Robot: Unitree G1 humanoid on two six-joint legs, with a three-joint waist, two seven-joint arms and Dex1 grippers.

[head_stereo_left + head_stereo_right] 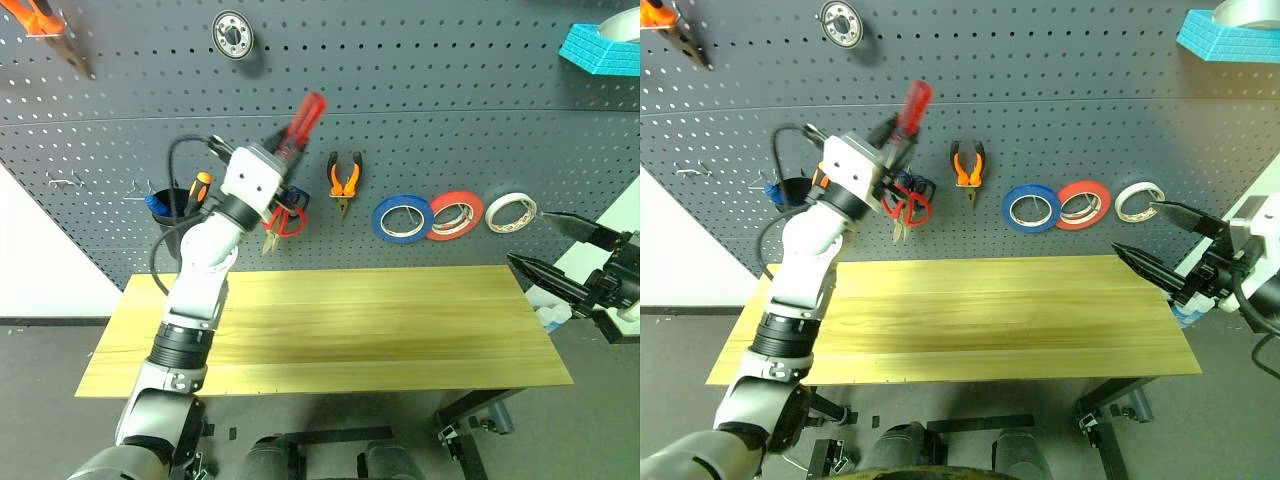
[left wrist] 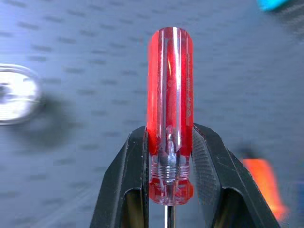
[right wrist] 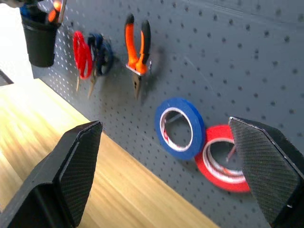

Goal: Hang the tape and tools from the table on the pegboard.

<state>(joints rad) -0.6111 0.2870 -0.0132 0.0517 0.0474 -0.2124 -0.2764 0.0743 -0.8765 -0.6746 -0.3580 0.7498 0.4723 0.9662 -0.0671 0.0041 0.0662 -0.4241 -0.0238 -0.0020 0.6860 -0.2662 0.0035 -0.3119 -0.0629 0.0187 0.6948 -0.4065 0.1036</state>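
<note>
My left gripper [image 1: 284, 146] is raised in front of the dark pegboard [image 1: 450, 120], shut on the red-handled screwdriver [image 1: 308, 110], whose handle points up and to the right. In the left wrist view both fingers clamp the handle's base [image 2: 169, 156]. On the pegboard hang the red-handled scissors [image 1: 290, 222], the orange-and-black pliers [image 1: 344, 180] and the blue tape [image 1: 402, 218]. My right gripper [image 1: 528, 237] stands open past the table's right end [image 1: 520, 330], holding nothing and pointing toward the tapes.
A red-orange tape roll [image 1: 457, 214] and a white one [image 1: 511, 211] hang right of the blue tape. A black cup [image 1: 178, 222] with an orange-and-black screwdriver hangs left of my left arm. Blue-handled scissors [image 3: 102, 50] hang beside the red pair.
</note>
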